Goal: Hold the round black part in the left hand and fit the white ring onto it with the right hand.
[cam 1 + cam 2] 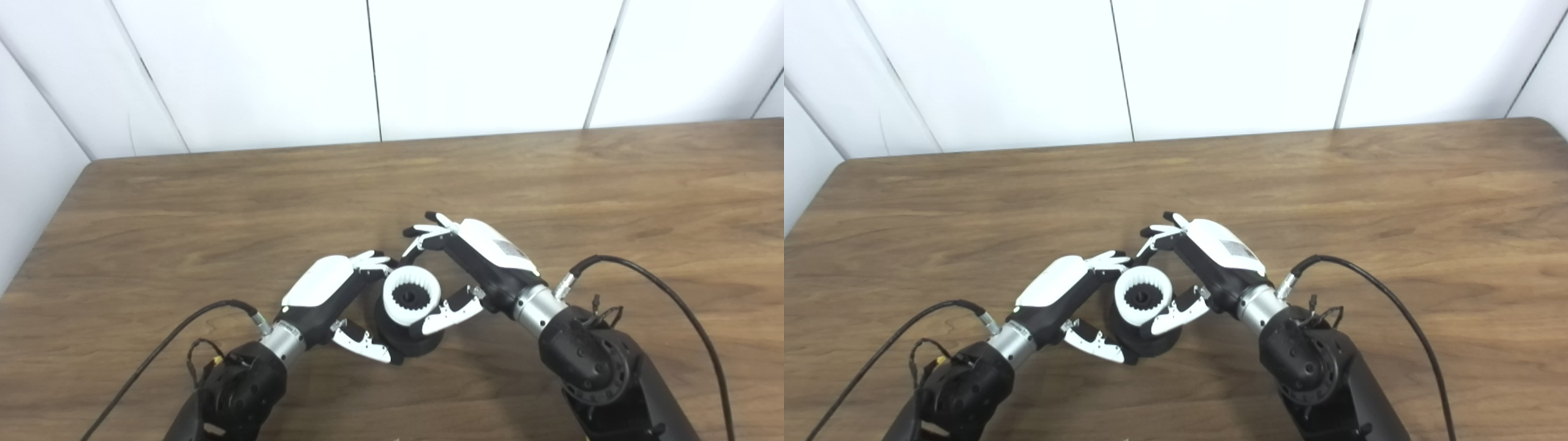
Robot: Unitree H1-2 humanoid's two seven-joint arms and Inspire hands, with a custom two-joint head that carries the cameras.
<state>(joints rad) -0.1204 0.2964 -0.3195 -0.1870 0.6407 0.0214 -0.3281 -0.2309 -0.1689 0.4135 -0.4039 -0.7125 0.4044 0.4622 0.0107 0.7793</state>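
The round black part point(409, 343) stands on the wooden table point(184, 214) near the front middle. The white ring point(411, 295), toothed on the inside, sits on top of it around a black hub. My left hand point(331, 288) is shut on the black part from the left, fingers curled at its far side and thumb against its near base. My right hand point(474, 260) is at the ring's right. Its thumb point(450, 312) lies along the ring's near right edge. One finger is bent down to the ring's far edge, gripping it against the thumb, and the others are spread beyond.
Both forearms and their black cables point(674, 300) lie over the table's front part. A white panelled wall point(380, 67) stands behind the table's far edge, and the table's left edge point(43, 242) runs next to a side wall.
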